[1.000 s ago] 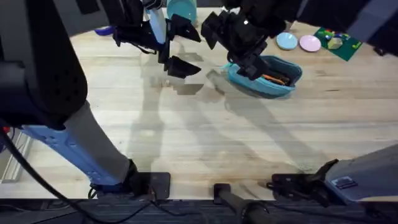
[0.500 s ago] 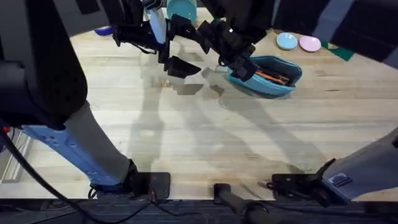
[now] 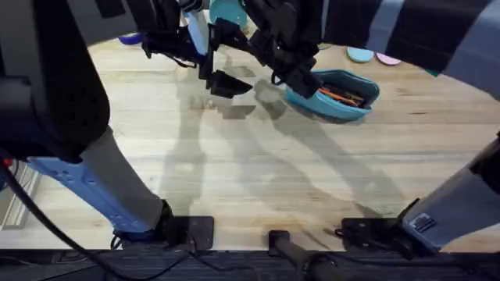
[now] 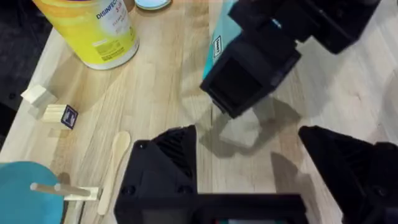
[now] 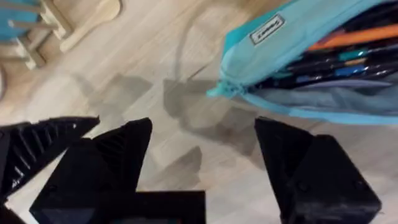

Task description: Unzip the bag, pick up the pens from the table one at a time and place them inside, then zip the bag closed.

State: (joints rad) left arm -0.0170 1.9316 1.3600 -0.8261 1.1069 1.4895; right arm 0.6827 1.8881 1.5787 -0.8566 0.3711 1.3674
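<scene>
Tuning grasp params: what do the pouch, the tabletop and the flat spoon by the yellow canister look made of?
Turquoise pencil pouch: soft woven fabric, matte; it sags and creases, has a sewn label and a zipper edge. Table: light wood planks, visible grain and seams, smooth low-sheen finish. Spoon: probably unfinished pale wood, the same tone as the table, flat and matte. Yellow canister: likely plastic with a glossy printed label.

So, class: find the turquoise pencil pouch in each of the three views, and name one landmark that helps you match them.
Overhead: the bag lies open at upper centre-right, beside the right tool.
Left wrist: a turquoise sliver of its end shows at top centre, behind the right tool.
Right wrist: its open mouth takes the upper right.
Shared landmark in the two wrist views: the bag's small white label.
</scene>
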